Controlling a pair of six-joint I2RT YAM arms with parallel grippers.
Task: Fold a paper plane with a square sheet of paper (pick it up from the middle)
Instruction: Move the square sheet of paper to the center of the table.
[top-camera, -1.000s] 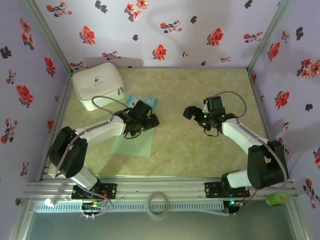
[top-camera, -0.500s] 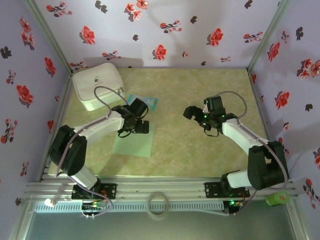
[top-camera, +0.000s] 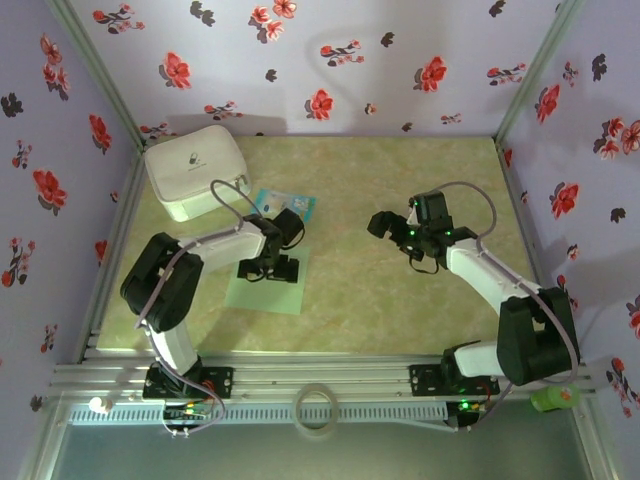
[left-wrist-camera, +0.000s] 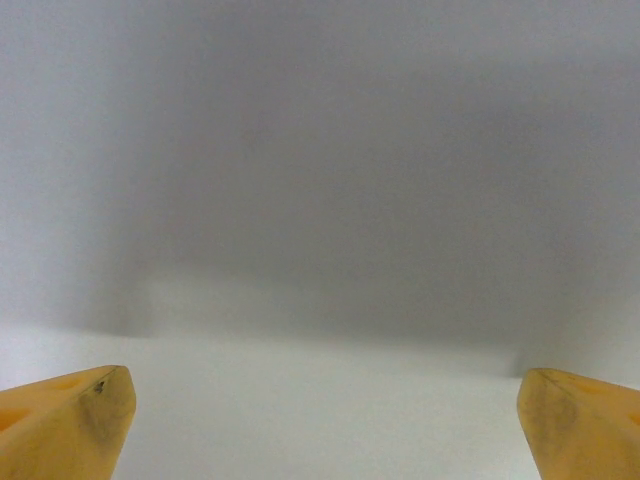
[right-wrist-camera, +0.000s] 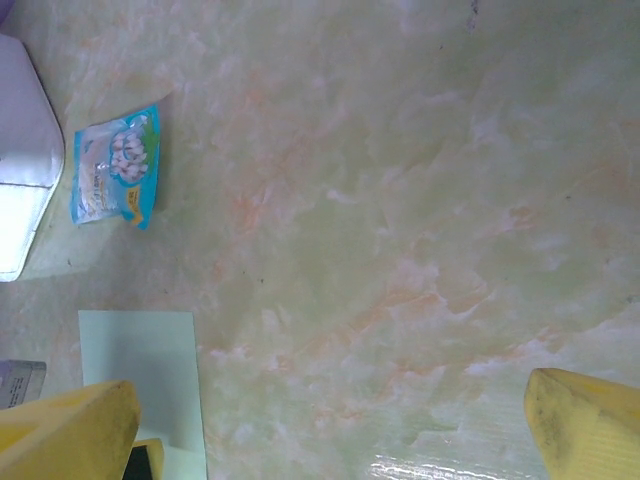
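- My left claw (top-camera: 270, 268) was down over the far half of the square sheet of paper (top-camera: 262, 297), with its jaws spread wide.
- In the left wrist view, my two yellow fingertips (left-wrist-camera: 70, 420) sat in the bottom corners with a pale, blurred plane between them. They pinched nothing, and I could not tell whether they touched the paper.
- The sheet lay flat on the left half of the surface (top-camera: 400, 300), closer to the near edge than to the far one and slightly askew to it.
- The small blue-and-white packet (top-camera: 295, 203) lay just beyond the sheet's far edge.
- The white zipped pouch (top-camera: 195, 172) stood in the far-left corner of the surface.
- My right claw (top-camera: 397, 222) hung above the right half of the surface, well apart from the sheet, with its jaws wide apart and gripping nothing.
- In the right wrist view, marbled surface lay between my right fingertips (right-wrist-camera: 590, 420). The sheet was at the lower left, the packet lay beyond it, and an edge of the pouch was at the left border.
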